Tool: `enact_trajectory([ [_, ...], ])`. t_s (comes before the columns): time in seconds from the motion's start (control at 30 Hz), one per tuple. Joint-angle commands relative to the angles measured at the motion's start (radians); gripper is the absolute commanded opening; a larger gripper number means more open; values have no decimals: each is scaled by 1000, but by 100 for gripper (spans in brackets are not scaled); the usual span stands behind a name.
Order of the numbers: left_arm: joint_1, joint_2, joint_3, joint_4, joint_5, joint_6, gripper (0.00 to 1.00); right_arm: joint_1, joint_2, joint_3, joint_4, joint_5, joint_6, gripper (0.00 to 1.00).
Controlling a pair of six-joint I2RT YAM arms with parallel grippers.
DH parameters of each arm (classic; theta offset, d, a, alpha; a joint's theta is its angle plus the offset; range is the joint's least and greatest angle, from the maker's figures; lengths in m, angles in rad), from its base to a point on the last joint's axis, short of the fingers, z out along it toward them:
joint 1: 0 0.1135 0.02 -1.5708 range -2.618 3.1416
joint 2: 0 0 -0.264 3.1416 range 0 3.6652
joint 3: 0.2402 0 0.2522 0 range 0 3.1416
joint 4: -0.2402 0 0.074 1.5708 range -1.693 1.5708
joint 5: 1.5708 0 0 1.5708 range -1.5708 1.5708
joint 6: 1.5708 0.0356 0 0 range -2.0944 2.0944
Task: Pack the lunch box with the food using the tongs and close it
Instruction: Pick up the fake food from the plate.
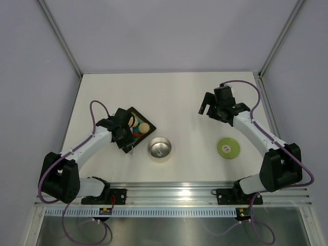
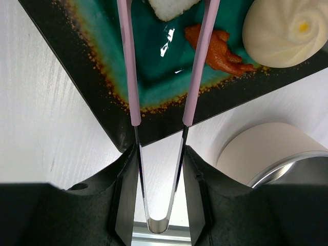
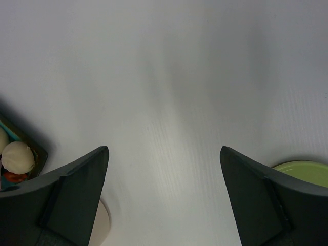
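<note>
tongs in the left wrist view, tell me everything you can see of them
The tongs are a slim V: two arms sleeved in pale pink, bare shiny metal toward the rounded bend. The bend sits between the left gripper's fingers, which press both arms from outside. The arms reach over the dark tray with teal inside; one crosses in front of the red-orange piece. Tips are out of frame.

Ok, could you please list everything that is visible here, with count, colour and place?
tray: one, dark with teal inside, left side of table
food: at least three pieces, beige, white, red-orange, on the tray
tongs: one, pale pink, arms over the tray
lunch box: one, shiny steel, right of the tray
lid: one, lime green, flat on table, right side
table: one, white
left claw: black, shut on the tongs
right claw: black, open, holding nothing
</note>
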Motion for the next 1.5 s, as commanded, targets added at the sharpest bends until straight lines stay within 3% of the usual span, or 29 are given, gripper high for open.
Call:
enact_trajectory([
  [0.0,3,-21,39,17,-66,-12,22,3,0,9,32,-6,7,97],
  [0.2,3,-67,50,-19,-61,11,0,3,-2,10,32,-6,7,97],
  [0.57,3,-187,41,-121,-34,123,0,2,1,12,38,-20,16,97],
  [1.47,-36,-230,235,-290,74,333,0,3,-25,16,23,-7,18,97],
])
